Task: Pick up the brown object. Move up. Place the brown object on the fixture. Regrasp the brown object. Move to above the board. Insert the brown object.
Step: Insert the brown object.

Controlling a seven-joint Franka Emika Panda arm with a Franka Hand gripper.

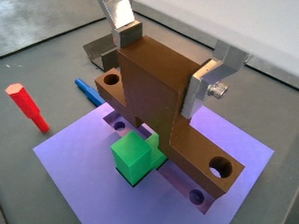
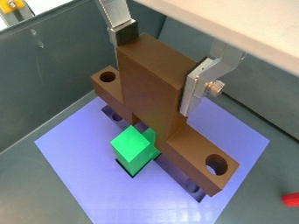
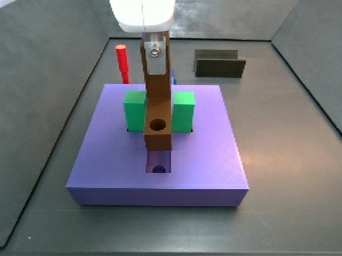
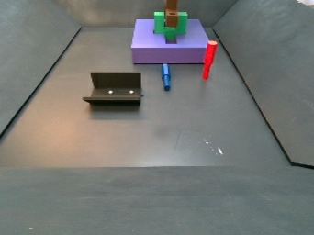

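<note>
On the grey floor (image 4: pixel 185 128) you see the purple board (image 3: pixel 120 160), and the brown object (image 1: pixel 163 96) stands over its slot, beside the green block (image 1: pixel 135 156). Your gripper (image 1: pixel 167 51) is clamped on its upper part. The fixture (image 4: pixel 114 89) sits well apart.

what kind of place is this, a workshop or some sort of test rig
Most likely a robot test rig for assembly: a grey walled bin floor, a purple board with slots, a fixture, and the gripper holding the brown object over the board.
</note>
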